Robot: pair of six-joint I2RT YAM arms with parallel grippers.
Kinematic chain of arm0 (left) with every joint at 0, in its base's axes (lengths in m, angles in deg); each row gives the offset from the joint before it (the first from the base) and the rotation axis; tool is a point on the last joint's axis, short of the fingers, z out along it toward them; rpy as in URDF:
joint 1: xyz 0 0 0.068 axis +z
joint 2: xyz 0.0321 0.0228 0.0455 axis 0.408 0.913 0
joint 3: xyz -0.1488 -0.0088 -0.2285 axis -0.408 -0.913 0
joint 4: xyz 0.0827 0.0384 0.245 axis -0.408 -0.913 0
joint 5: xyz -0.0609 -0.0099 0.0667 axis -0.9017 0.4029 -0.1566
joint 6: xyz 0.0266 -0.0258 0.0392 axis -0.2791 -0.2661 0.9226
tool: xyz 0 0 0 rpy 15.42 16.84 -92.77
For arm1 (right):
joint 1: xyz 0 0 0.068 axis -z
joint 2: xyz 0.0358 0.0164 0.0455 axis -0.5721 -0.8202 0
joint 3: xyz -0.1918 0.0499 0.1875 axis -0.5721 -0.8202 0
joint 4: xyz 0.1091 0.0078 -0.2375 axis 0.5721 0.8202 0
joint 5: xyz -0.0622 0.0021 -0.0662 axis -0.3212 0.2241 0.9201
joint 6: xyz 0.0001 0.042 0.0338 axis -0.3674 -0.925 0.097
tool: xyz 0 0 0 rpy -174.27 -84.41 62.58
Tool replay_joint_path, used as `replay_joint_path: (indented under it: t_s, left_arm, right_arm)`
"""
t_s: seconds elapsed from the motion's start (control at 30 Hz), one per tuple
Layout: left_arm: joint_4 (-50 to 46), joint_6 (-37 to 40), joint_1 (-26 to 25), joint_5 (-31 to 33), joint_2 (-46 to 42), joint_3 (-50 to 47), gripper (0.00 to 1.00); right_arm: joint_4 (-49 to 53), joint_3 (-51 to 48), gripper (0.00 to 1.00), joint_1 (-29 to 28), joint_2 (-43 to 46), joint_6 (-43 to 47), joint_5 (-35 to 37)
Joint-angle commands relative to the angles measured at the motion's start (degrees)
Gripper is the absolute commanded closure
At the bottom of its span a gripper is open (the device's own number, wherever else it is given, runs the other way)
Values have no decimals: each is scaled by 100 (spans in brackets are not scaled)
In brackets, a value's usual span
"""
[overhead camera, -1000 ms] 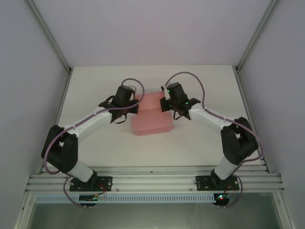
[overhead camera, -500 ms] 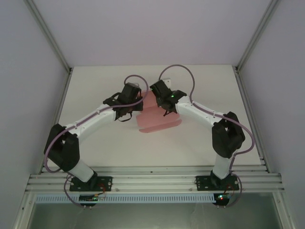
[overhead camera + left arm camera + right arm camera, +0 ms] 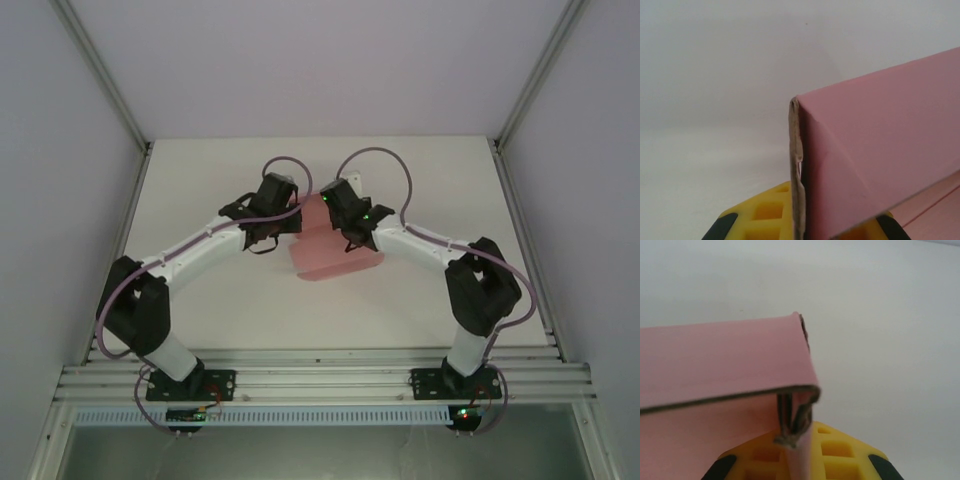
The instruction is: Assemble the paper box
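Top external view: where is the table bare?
Bare: the table along the back wall, and the patch between paper box and arm bases. Crowded: centre, where left gripper and right gripper hold the box.

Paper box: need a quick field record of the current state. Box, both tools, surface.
object: light pink thin-card paper box
box state: partly folded, a side panel standing up; exact fold stage unclear from the top view
left tool: shut on the box's left side edge
right tool: shut on a folded corner of the box
surface: white table, box near its middle
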Motion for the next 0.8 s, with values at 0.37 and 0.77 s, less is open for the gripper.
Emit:
replay_joint_path:
  t_s: [0.37,0.77]
  left_arm:
    - [-196,247,232,-134,189,240,100]
    - [-1214,3708,626,-899,500,876,100]
  right_arm:
    - [-2360,-1898,8,973,1473,953,-5009]
    - [-1366,-2334,0,1481,3229,-78,-3810]
